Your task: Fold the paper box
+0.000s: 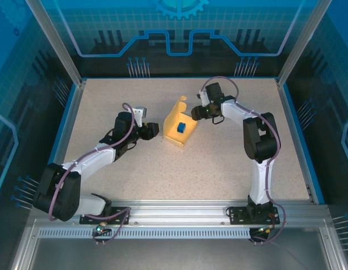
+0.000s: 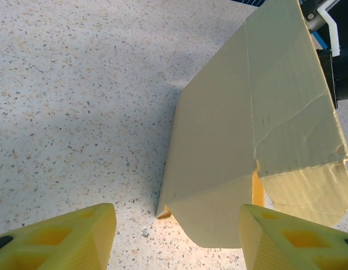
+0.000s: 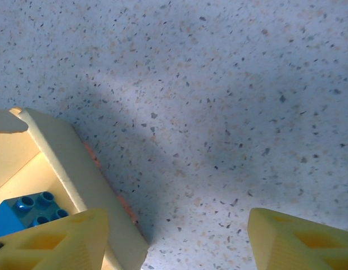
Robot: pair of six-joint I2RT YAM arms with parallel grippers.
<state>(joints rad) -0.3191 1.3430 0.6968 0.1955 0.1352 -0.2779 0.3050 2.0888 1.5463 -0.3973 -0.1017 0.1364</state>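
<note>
The paper box [image 1: 175, 128] stands partly folded in the middle of the table, pale yellow, with walls raised and a tabbed flap sticking up at the back. A small blue cube [image 1: 181, 129] lies inside it. My left gripper [image 1: 153, 131] sits just left of the box. In the left wrist view it [image 2: 176, 239] is open, and the box's outer wall [image 2: 235, 140] and a lower flap [image 2: 218, 214] reach between the fingertips without being clamped. My right gripper [image 1: 196, 114] is at the box's back right. It [image 3: 176, 242] is open, straddling the box wall [image 3: 78, 174] above the blue cube [image 3: 27, 211].
The speckled tabletop [image 1: 218, 169] lies bare in front of the box and to both sides. Blue-edged frame rails [image 1: 297, 135] border the table. Both arms angle inward toward the box.
</note>
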